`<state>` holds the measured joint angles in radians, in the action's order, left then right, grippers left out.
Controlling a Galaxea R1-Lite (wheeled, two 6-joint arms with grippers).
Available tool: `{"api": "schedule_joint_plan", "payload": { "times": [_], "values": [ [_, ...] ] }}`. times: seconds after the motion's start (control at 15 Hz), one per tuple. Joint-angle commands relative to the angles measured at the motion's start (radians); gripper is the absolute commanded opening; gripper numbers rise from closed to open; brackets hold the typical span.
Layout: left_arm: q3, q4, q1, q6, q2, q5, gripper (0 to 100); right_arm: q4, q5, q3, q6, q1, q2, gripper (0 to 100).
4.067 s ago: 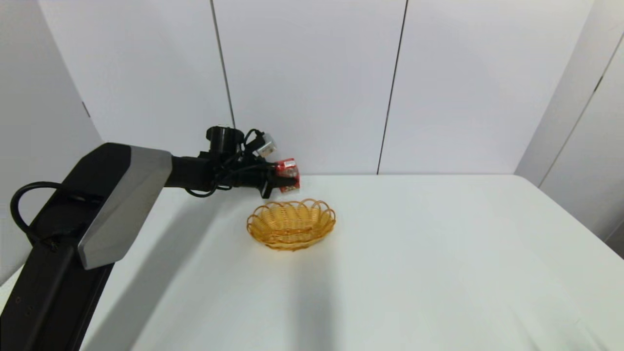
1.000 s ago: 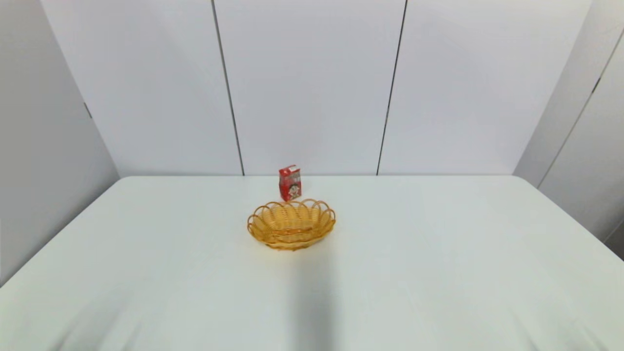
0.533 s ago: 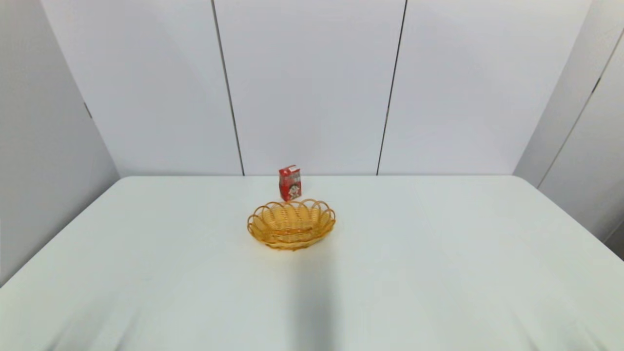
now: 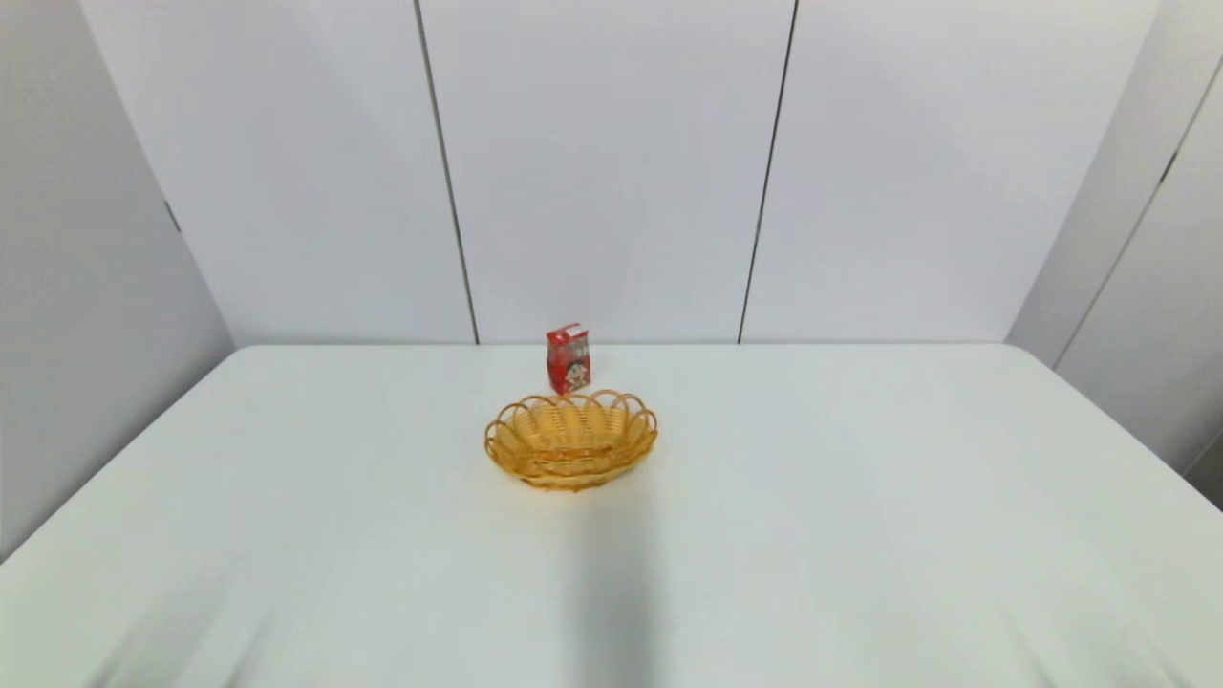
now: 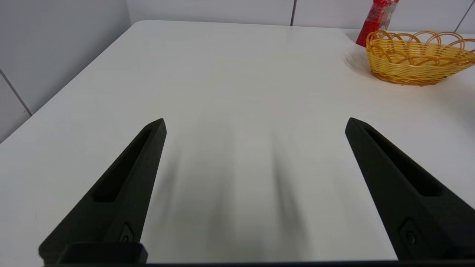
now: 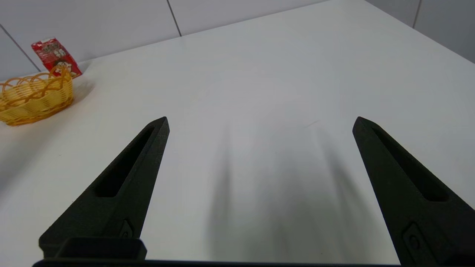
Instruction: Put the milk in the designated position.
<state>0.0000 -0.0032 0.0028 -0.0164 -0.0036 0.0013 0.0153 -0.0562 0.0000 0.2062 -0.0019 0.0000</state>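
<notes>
One milk [image 4: 568, 358] (upright), one basket [image 4: 570, 440].

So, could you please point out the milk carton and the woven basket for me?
milk carton [image 4: 568, 359], head view, on its front face.
woven basket [image 4: 570, 466], head view, on its near outer wall.

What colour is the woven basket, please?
Orange-yellow; the basket shows best in the left wrist view.

No text can be read anywhere: the milk [image 4: 568, 358] carries a cartoon child's face and a white label, but whatever print is on it is too small and blurred to make out.
</notes>
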Motion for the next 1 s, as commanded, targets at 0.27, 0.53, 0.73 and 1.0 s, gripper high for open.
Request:
{"api": "schedule_joint_plan", "payload": {
  "times": [0.27, 0.53, 0.73, 1.0],
  "values": [
    [0.000, 0.000, 0.000, 0.000, 0.004, 0.000, 100, 0.000, -0.001, 0.000, -0.001, 0.000, 0.000, 100],
    [0.000, 0.000, 0.000, 0.000, 0.004, 0.000, 100, -0.002, 0.006, 0.000, -0.021, -0.001, 0.002, 100],
    [0.000, 0.000, 0.000, 0.000, 0.004, 0.000, 100, 0.003, 0.007, 0.000, -0.025, -0.001, 0.000, 100],
    [0.000, 0.000, 0.000, 0.000, 0.004, 0.000, 100, 0.002, 0.004, 0.000, -0.017, 0.000, 0.000, 100]
  ]
}}
